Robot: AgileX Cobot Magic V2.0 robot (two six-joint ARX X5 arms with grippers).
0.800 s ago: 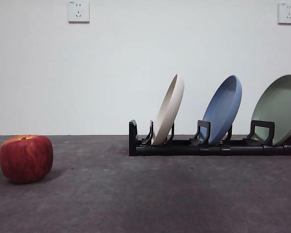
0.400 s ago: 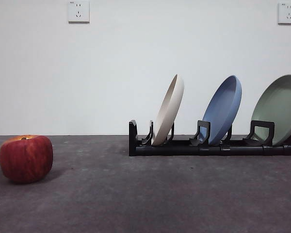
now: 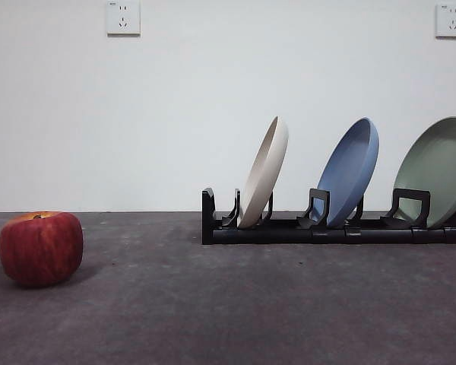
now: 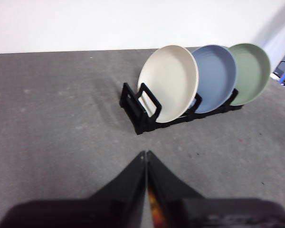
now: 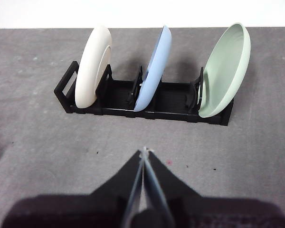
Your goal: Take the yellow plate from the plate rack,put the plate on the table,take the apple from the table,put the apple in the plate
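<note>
Front view: the yellow plate (image 3: pixel 264 172), pale cream, leans in the end slot of the plate rack (image 3: pixel 334 228), with a blue plate (image 3: pixel 349 171) and a pale green plate (image 3: pixel 438 171) in the slots beyond it. The rack stands on the table (image 3: pixel 228 312) towards its far edge; the apple (image 3: pixel 41 247) rests well apart from it, near the table's side edge, stem hollow upward. No arm enters this view. Left wrist view: the left gripper (image 4: pixel 146 153) hangs above bare table, jaws pressed together with nothing between them, facing the rack's cream-plate end. Right wrist view: the right gripper (image 5: pixel 144 150) hangs likewise clenched and empty, facing the rack's long side. Judged step: the first, taking the plate from the rack, not yet begun. The next move calls for one gripper to part its jaws, approach the cream plate's upper rim, pinch it, and lift it clear of the prongs without disturbing the blue neighbour.
</note>
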